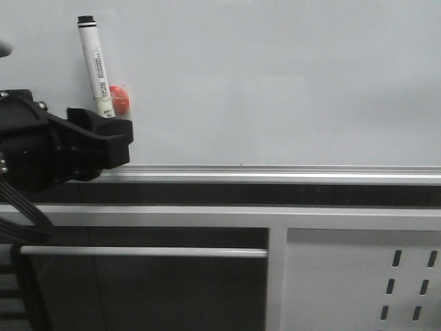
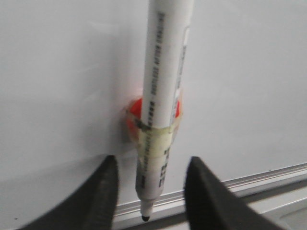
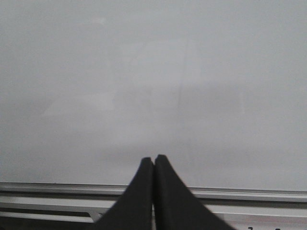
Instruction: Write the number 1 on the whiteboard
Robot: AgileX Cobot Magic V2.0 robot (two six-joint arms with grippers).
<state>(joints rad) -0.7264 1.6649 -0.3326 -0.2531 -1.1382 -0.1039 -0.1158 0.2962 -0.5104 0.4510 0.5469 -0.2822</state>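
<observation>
Pale grey-white whiteboard (image 1: 275,83) fills the upper half of the front view; silver rail (image 1: 275,172) runs along its lower edge, grey perforated panel (image 1: 386,276) at lower right.

Left gripper (image 1: 114,134): black, at the left edge of the front view, level with the rail. In the left wrist view its jaws stand apart, one finger (image 2: 103,191) on each side of the marker's lower end, with a gap visible on both sides. Jaws moderately wide, nothing clamped.

Marker (image 1: 94,65): white barrel with printed text, black cap end uppermost, in the upper left of the front view, tilted slightly with the top leaning left. Dark tip points down in the left wrist view, just above the rail. Yellowish tape (image 2: 156,136) wraps the barrel and ties it to a red-orange round piece (image 1: 120,98) sitting against the board, apparently a mount; its type cannot be told.

Right gripper (image 3: 153,191): seen only in the right wrist view, at bottom centre. Fingertips pressed together, nothing between them. It faces a bare stretch of board above the rail.

Number 1: no black stroke is visible on the board in any view. A faint vertical streak in the right wrist view looks like a reflection.
</observation>
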